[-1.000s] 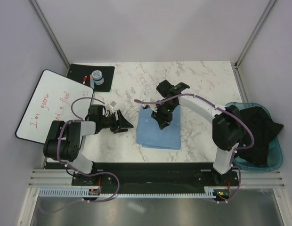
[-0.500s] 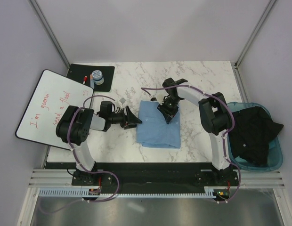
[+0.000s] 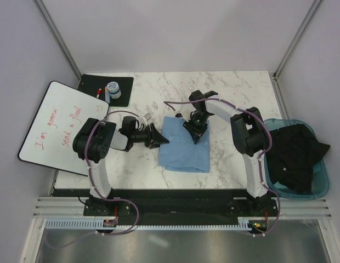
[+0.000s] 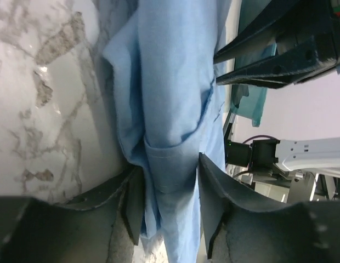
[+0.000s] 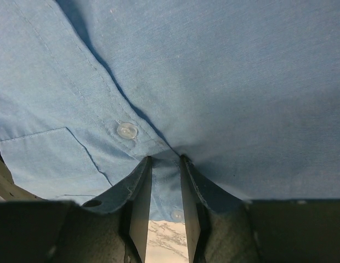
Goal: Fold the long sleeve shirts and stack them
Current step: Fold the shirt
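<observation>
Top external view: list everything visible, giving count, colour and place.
shirt: one, light blue, folded at the table's centre
whiteboard: one, white with red writing, left edge
mat: one, black, far left corner
small container: one, blue and white, on the mat
marker: one, red and white, on the mat
bin: one, teal, right of the table
dark clothes: one heap, black, in the bin
table: one, white marble
left end effector: one, black, closing on the shirt's left edge
right end effector: one, black, resting part open on the shirt's middle
</observation>
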`<state>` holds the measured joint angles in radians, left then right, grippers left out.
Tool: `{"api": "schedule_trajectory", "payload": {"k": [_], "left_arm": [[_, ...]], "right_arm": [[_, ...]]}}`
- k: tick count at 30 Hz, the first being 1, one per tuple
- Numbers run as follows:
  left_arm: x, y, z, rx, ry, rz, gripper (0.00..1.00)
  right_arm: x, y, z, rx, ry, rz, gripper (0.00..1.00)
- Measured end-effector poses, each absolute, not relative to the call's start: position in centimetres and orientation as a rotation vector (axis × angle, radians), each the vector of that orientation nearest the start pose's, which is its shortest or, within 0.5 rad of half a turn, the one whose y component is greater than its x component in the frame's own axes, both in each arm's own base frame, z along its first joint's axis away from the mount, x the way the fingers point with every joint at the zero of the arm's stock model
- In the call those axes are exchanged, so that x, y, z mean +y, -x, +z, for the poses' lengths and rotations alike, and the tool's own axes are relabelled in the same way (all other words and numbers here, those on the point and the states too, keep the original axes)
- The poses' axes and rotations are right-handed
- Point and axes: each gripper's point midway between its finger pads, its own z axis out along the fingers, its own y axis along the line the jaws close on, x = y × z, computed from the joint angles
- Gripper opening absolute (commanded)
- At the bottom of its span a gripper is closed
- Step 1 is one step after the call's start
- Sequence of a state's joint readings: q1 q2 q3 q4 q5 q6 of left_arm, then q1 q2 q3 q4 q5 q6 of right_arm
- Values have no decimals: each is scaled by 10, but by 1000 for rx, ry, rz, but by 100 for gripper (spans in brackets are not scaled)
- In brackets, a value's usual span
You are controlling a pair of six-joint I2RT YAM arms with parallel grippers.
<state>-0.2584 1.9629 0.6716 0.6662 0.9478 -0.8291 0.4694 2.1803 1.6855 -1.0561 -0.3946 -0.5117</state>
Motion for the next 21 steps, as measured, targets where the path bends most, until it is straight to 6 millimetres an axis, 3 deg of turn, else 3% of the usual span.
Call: {"api": "schedule_trajectory", "payload": {"k": [4, 5, 10, 15, 21], "left_arm": [[-246, -302, 19, 2393, 97, -1594, 17], [-245, -302, 17, 2406, 111, -1583, 3], [-240, -307, 21, 2467, 89, -1496, 2], [-223, -329, 42, 2548, -83, -1233, 2], [-188, -368, 85, 2555, -384, -851, 2]], "right_arm": [[218, -320, 22, 2692, 1439, 620, 35], [219, -320, 22, 2691, 1435, 627, 35], [225, -319, 26, 2698, 1381, 673, 39], [228, -320, 41, 2695, 1240, 767, 45], [200, -323, 81, 2679, 1017, 841, 45]]}}
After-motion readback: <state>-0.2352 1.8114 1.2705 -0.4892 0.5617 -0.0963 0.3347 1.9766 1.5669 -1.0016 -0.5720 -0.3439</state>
